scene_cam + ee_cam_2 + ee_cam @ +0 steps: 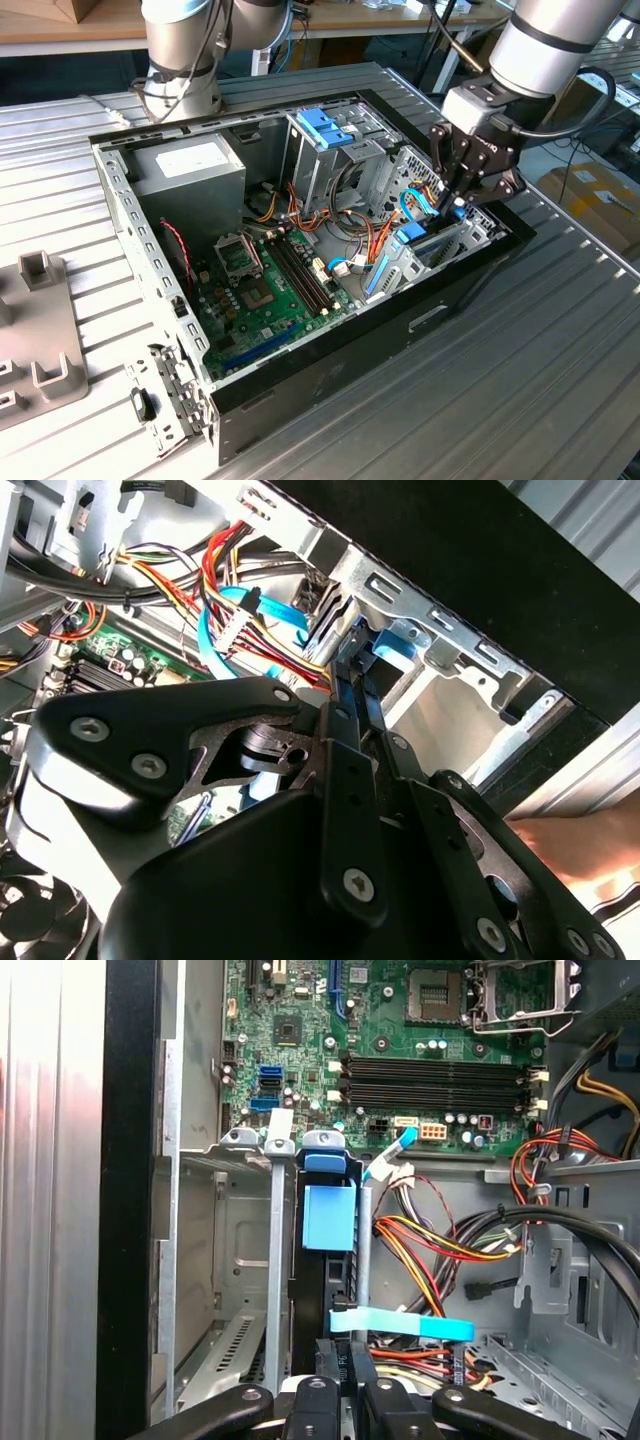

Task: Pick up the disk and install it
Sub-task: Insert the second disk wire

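The disk (pixel 411 240) stands on edge in a metal bay at the end of the open computer case (pixel 330 350) on the exterior view's right, its blue rail showing. In the first wrist view I look along the disk's (pixel 327 1216) narrow edge, set between the bay's metal walls. My gripper (pixel 457 204) hangs directly over that bay. Its black fingers are shut close together, and the tips (pixel 346 672) meet the disk's blue rail end (pixel 395 645). In the first wrist view the gripper (pixel 347 1362) sits right at the disk's near edge.
Red, yellow and black cables (pixel 440 1245) and a blue ribbon cable (pixel 400 1322) run beside the bay. The motherboard (pixel 265 285), a grey power-supply box (pixel 190 165) and a drive cage with a blue latch (pixel 325 125) occupy the case. Grey fixtures (pixel 40 335) lie on the exterior view's left.
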Controlling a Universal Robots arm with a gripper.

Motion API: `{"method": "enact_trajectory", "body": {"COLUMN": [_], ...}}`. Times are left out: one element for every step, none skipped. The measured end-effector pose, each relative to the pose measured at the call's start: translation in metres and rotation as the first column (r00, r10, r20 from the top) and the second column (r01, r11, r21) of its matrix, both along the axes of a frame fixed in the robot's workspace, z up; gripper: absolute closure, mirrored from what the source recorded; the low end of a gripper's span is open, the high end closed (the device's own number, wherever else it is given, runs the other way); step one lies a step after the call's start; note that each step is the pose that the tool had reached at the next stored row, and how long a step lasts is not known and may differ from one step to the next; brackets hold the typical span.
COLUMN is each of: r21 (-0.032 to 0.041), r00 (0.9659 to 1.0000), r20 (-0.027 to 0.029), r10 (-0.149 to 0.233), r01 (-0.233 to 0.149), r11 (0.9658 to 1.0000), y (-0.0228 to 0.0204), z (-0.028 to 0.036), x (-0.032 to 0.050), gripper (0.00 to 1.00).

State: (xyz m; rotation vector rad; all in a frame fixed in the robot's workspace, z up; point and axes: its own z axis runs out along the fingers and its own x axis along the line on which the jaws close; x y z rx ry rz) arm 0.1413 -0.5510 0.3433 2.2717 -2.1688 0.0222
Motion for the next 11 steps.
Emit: {"method": "enact_trajectory", "body": {"r21": [-0.0001, -0.0002, 0.0003, 0.0001, -0.0002, -0.0005, -0.0005, -0.0004, -0.0002, -0.0001, 0.0000], "r00": [1.0000, 1.0000, 1.0000, 1.0000, 1.0000, 1.0000, 1.0000, 1.0000, 1.0000, 1.0000, 1.0000], "r20": [0.0000, 0.0000, 0.0000, 0.0000, 0.0000, 0.0000, 0.0000, 0.0000, 0.0000, 0.0000, 0.0000], "r10": [0.000, 0.000, 0.000, 0.000, 0.000, 0.000, 0.000, 0.000, 0.000, 0.000, 0.000], "r01": [0.000, 0.000, 0.000, 0.000, 0.000, 0.000, 0.000, 0.000, 0.000, 0.000, 0.000], "r11": [1.0000, 1.0000, 1.0000, 1.0000, 1.0000, 1.0000, 1.0000, 1.0000, 1.0000, 1.0000, 1.0000], "y": [0.0000, 0.0000, 0.0000, 0.0000, -0.0001, -0.0001, -0.0001, -0.0001, -0.0001, -0.0001, -0.0001], "z": [0.0000, -0.0001, -0.0008, -0.0013, -0.0019, -0.0026, -0.0030, -0.0032, -0.0033, -0.0034, -0.0035], "x": [0.0000, 0.0000, -0.0001, -0.0001, -0.0002, -0.0003, -0.0003, -0.0003, -0.0003, -0.0003, -0.0003], "gripper": [0.84, 0.84, 0.84, 0.84, 0.84, 0.84, 0.84, 0.84, 0.84, 0.84, 0.84]}}
